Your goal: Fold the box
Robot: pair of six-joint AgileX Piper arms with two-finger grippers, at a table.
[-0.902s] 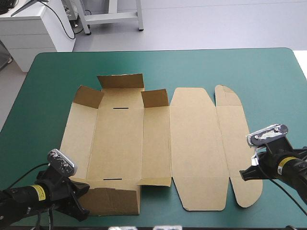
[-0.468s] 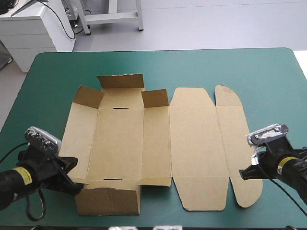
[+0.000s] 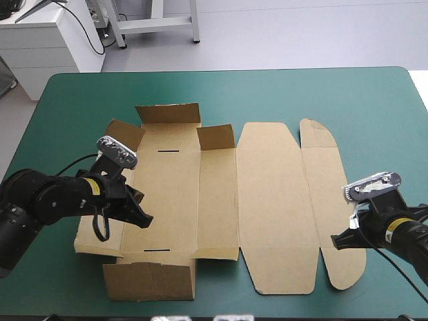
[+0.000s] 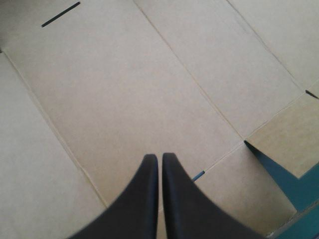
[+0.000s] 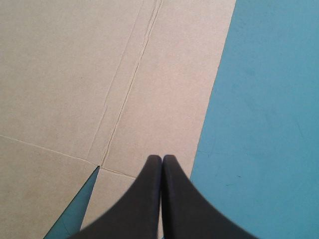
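A brown box (image 3: 267, 200) lies opened out as a cut sheet across the middle of a table (image 3: 374, 100) with a teal-green cover. It reaches from well inside the table's left edge to well short of its right edge, and its near end comes almost to the table's near edge. Most of the sheet is flat. On its left half, three short far flaps (image 3: 167, 115) stand raised toward the table's far edge, and a near flap (image 3: 150, 281) is folded up at the near-left corner. A thin dark slot (image 3: 169, 152) is cut into the base panel by the far flaps, with another by the near flap. The right part of the sheet is a wide panel and, beyond it, a long rounded flap (image 3: 334, 200), both flat.

The left gripper (image 3: 144, 219) is over the left part of the box, near a crease beside the base panel. Its black fingers are pressed together into one point with nothing between them.

The right gripper (image 3: 338, 242) is over the near end of the rounded flap, close to the sheet's right edge, with bare cover just beside it. Its fingers also meet in a point and hold nothing.
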